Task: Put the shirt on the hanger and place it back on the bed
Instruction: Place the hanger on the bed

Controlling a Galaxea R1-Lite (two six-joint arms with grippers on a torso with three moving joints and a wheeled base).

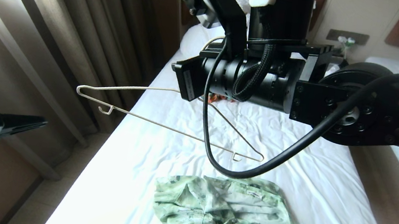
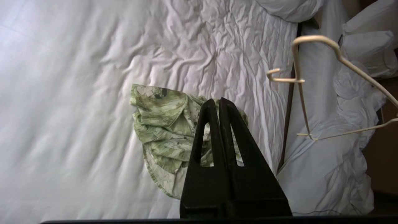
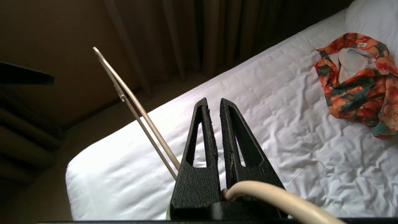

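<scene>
A single bed [image 1: 130, 179] with a wrinkled white sheet fills the middle of the head view, with tall brown curtains [image 1: 79, 36] hanging along its left side. Near the foot of the bed lies a crumpled short-sleeved shirt [image 1: 217, 213] in light green streaked fabric with a pale flower and dark leaf print; it rests in a loose heap on the sheet, touched by neither arm. Above it, held in the air clear of the sheet, is a thin cream-white wire hanger [image 1: 167, 123] with a triangular frame, lying nearly level with one shoulder reaching out past the bed's left edge toward the curtains. The right gripper [image 3: 216, 102] holds this hanger: its two black fingers are pressed almost together, and the hanger's neck appears to be pinched low between them near their base, though the exact contact point is hard to make out. The right arm crosses the top of the head view from the right. The left gripper [image 2: 219, 101] hovers off the left side of the bed, its black fingers pressed together and holding nothing. Farther up the bed, near the white pillow [image 3: 373, 18], lies an orange-and-dark-green floral garment [image 3: 360, 84].
</scene>
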